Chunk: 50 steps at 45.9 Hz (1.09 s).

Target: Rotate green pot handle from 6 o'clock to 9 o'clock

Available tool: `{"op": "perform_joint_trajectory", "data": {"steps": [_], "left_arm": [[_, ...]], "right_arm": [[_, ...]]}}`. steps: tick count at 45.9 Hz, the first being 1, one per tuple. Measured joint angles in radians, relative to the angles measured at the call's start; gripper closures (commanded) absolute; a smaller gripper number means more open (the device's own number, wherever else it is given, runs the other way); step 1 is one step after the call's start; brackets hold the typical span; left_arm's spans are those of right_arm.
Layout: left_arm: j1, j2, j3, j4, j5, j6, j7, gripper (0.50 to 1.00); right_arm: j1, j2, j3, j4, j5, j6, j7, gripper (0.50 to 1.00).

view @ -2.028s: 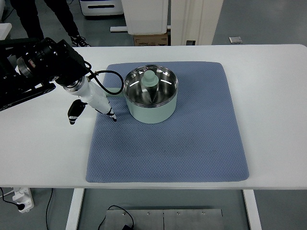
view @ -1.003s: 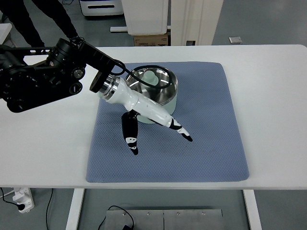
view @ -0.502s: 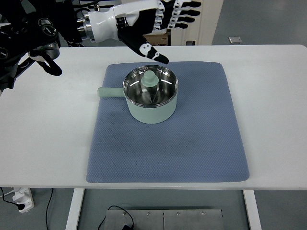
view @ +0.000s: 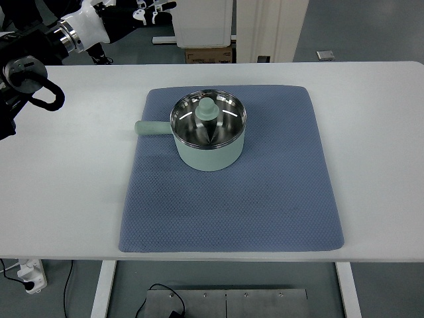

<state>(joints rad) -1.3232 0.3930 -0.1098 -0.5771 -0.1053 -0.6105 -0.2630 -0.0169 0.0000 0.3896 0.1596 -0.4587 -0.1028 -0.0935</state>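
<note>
The left robot hand (view: 151, 9) hangs past the table's (view: 59, 185) far-left corner, fingers spread, empty; the green pot's (view: 209, 138) handle (view: 152, 127) points toward the table's left edge.

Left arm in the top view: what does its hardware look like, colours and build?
The left arm is bulky black machinery with rounded joint housings and a looped black bracket. Toward the wrist sits a silver metal ring, then a glossy white shell. The left hand shows black fingers with white segments. No right arm shows.

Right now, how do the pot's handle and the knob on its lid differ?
The handle lies flat, sticking left out of the green pot over the blue mat; the knob stands upright on top of the glass lid. The handle is long, the knob short and rounded. Both are pale green.
</note>
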Motion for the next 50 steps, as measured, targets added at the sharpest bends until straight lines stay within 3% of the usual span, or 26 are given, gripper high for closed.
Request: {"op": "perform_joint_trajectory", "data": {"steps": [15,23,36,50], "left_arm": [[0.059,-0.038,-0.016,0.146,-0.197,0.0,0.133,0.5],[0.129,-0.062,-0.074,0.164,-0.259,0.098,0.181,0.5],[0.265,-0.098,-0.275,0.165,-0.27,0.211,0.185,0.5],[0.352,-0.114,-0.432,0.165,-0.271,0.227,0.185,0.5]], "right_arm": [[0.0,0.0,0.0,0.0,0.0,0.0,0.0,0.5],[0.0,0.0,0.0,0.0,0.0,0.0,0.0,0.5],[0.0,0.0,0.0,0.0,0.0,0.0,0.0,0.5],[0.0,0.0,0.0,0.0,0.0,0.0,0.0,0.5]]}}
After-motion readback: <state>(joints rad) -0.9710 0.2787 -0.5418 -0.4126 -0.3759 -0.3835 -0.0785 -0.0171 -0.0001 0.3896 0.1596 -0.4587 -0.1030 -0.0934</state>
